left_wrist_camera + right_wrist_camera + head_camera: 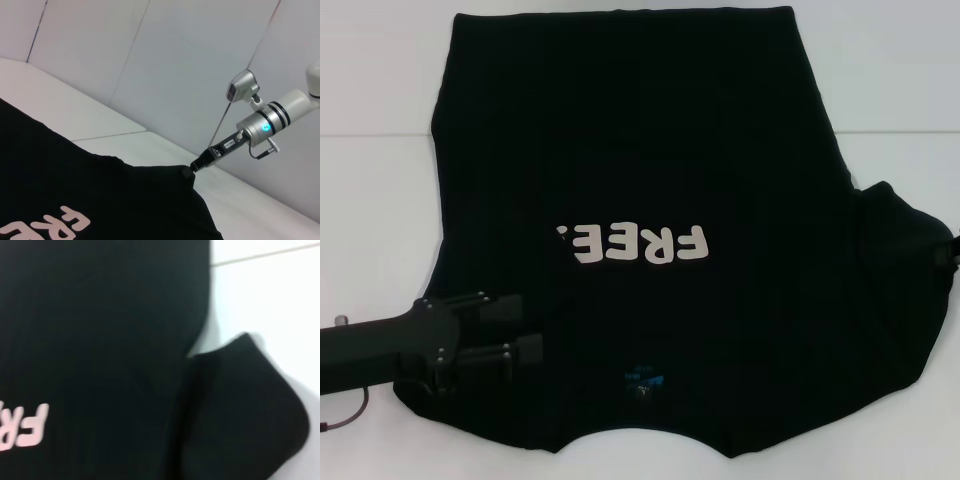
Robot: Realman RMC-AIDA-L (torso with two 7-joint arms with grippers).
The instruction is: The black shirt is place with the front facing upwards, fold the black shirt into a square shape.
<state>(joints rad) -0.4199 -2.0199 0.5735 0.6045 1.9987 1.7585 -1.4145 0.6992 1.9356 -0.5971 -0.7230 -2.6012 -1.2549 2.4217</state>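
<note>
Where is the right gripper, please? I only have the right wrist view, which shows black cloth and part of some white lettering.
Observer: In the left wrist view, the right gripper meets the raised sleeve tip of the black shirt.
Operator: Thank you. Is that sleeve lying flat?
Observer: No. The head view shows it bunched up at the shirt's right edge, on the white table.
Operator: And where is the left gripper, please?
Observer: The left gripper is over the shirt's near left part, with its fingers apart.
</note>
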